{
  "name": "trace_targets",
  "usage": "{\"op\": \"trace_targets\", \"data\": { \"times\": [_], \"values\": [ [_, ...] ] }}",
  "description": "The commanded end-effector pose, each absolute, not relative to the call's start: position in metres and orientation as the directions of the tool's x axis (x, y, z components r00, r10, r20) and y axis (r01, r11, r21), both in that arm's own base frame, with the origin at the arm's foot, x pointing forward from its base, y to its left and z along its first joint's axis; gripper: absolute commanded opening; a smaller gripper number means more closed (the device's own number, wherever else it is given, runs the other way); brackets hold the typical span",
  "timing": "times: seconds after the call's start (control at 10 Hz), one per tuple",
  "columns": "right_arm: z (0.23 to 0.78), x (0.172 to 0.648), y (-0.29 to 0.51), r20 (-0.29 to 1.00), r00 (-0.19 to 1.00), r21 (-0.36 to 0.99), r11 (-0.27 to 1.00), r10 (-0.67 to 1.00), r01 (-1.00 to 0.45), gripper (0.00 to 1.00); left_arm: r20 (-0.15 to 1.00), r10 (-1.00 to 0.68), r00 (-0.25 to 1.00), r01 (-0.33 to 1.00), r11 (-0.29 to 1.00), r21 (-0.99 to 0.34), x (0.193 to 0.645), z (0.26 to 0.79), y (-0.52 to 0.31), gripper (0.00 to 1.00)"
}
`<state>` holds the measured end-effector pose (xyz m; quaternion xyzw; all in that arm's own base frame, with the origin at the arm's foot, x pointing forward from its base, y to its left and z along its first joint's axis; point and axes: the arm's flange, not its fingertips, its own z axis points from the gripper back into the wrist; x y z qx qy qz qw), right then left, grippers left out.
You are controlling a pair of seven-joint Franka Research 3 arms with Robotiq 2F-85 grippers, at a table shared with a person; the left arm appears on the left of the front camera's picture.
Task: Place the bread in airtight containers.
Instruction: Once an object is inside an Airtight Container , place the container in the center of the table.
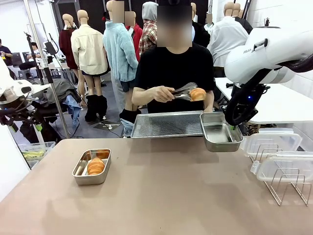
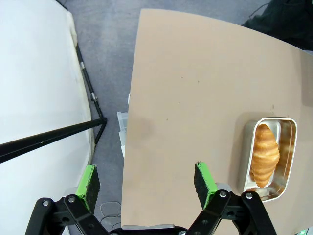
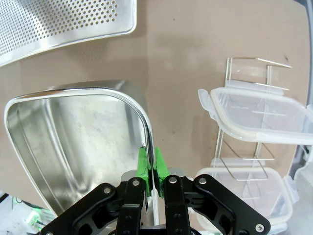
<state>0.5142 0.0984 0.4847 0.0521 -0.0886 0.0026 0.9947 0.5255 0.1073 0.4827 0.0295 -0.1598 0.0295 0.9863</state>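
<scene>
One bread roll (image 1: 96,166) lies in a steel container (image 1: 78,172) on the table's left part. In the left wrist view the same roll (image 2: 265,154) and container (image 2: 288,147) sit off to the right of my open left gripper (image 2: 146,185), which hovers over the table's edge holding nothing. My right gripper (image 1: 231,126) is shut on the rim of an empty second container (image 1: 221,133) beside the tray's right end. The right wrist view shows that gripper (image 3: 150,164) with its green pads pinching the container's wall (image 3: 73,142). The person holds the other roll (image 1: 197,94) in metal tongs (image 1: 182,90) above the tray.
A large perforated steel tray (image 1: 166,125) lies at the far edge in front of the person. Two clear lids (image 1: 274,141) (image 1: 286,169) rest on a wire rack (image 1: 288,188) at the right. The rack (image 3: 254,63) and the lids (image 3: 259,115) show close to the held container.
</scene>
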Motion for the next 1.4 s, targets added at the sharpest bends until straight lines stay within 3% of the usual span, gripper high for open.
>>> {"op": "trace_targets", "data": {
  "times": [0.0, 1.3],
  "values": [
    [0.4875, 0.5130, 0.0982, 0.183, 0.983, 0.104, 0.994, -0.005, -0.014, 0.00, 0.319, 0.053, 0.946, -0.078, 0.995, 0.065, 0.5249, 0.4850, 0.1065, 1.00],
    [0.4875, 0.5130, 0.0982, 0.183, 0.983, 0.104, 0.994, -0.005, -0.014, 0.00, 0.319, 0.053, 0.946, -0.078, 0.995, 0.065, 0.5249, 0.4850, 0.1065, 1.00]
  ]
}}
